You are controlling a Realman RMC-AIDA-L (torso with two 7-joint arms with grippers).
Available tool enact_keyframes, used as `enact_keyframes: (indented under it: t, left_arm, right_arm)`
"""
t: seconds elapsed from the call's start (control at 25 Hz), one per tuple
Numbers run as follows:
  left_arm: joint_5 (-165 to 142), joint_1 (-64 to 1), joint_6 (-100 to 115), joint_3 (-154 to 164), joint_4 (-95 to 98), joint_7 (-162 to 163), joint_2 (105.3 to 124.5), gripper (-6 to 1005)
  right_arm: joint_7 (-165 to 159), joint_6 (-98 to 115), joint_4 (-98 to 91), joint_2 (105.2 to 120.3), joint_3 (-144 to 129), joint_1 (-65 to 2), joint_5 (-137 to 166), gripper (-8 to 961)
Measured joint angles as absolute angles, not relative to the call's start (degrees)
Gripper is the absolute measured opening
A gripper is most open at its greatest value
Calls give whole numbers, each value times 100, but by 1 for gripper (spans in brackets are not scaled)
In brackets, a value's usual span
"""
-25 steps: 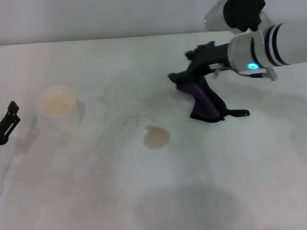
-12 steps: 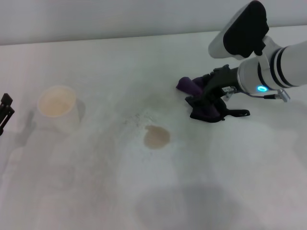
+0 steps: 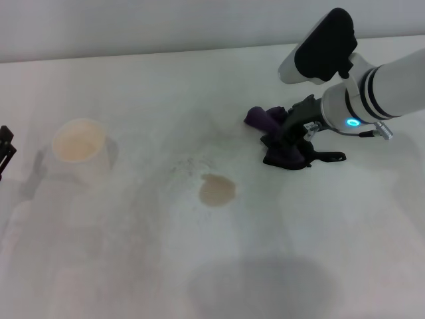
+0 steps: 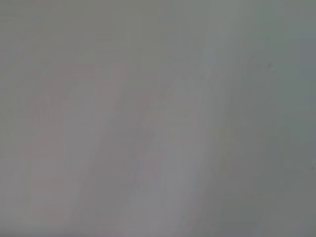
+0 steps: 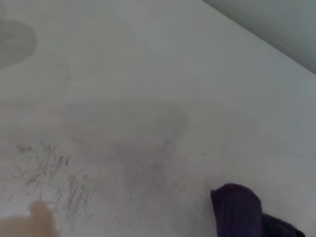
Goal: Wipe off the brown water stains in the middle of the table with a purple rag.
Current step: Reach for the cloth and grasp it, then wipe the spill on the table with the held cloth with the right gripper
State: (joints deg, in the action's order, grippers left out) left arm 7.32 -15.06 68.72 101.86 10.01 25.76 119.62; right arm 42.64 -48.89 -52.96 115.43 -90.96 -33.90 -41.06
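Note:
The brown water stain (image 3: pixel 216 190) is a tan oval blot in the middle of the white table (image 3: pixel 199 266). The purple rag (image 3: pixel 264 119) lies bunched on the table to the stain's right and a little farther back, with its black loop (image 3: pixel 332 157) trailing to the right. My right gripper (image 3: pixel 287 135) is down on the rag and closing on it, with a purple fold sticking out past the fingers. The right wrist view shows that fold (image 5: pixel 236 211) and the stain's edge (image 5: pixel 29 224). My left gripper (image 3: pixel 4 154) is parked at the table's left edge.
A white paper cup (image 3: pixel 80 147) holding tan liquid stands upright at the left, well clear of the stain. Faint grey speckles (image 3: pixel 189 166) lie just behind the stain. The left wrist view shows only bare white surface.
My right gripper has come down onto the rag, which still lies bunched on the table. My left gripper has slid farther toward the left edge.

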Motion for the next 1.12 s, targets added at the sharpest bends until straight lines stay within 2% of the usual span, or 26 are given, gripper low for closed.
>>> enact_keyframes:
  t: [0.44, 0.76, 1.12]
  left_arm:
    - [730, -1512, 6872, 10187, 1002, 2582, 11962, 887]
    - [729, -1511, 6873, 10186, 1002, 2584, 11958, 888]
    - [733, -1521, 6874, 10186, 1010, 2584, 11945, 888]
  right_arm:
    - [4258, -4820, -5241, 11546, -8994, -3440, -3813, 328]
    - [4308, -5072, -5495, 11542, -8890, -3390, -3835, 117]
    - [4464, -6009, -6844, 11572, -10006, -3088, -3909, 107]
